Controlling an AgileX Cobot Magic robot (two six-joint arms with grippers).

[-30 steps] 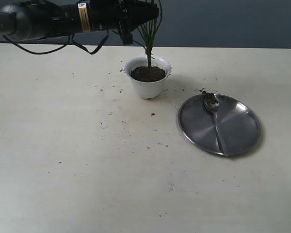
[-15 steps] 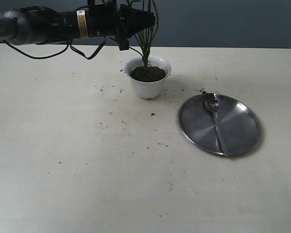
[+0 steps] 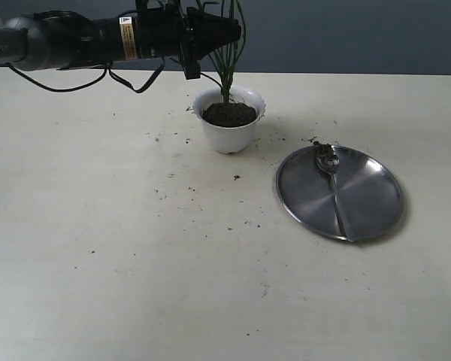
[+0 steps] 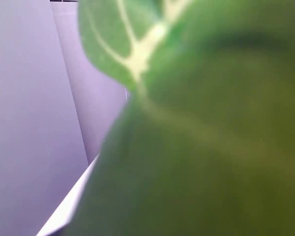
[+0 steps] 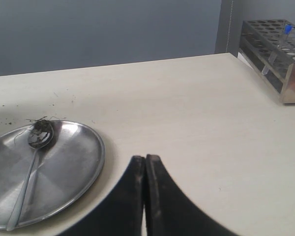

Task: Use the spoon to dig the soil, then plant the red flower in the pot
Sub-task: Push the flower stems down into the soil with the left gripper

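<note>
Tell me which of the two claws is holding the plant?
The left claw, reaching in above the white pot, closed on the green stems of the flower. The right claw is pinched shut on nothing, near the steel plate.

Cream table (image 3: pixel 135 263), matte finish. Round steel plate (image 3: pixel 372 195) lies flat at about 3 o'clock from table centre. Metal test-tube rack (image 5: pixel 280 59) stands on the table, well apart from the plate; one blue-capped tube (image 5: pixel 286 28) leans in it. Blue-grey wall (image 3: pixel 346 34) at 12 o'clock.
</note>
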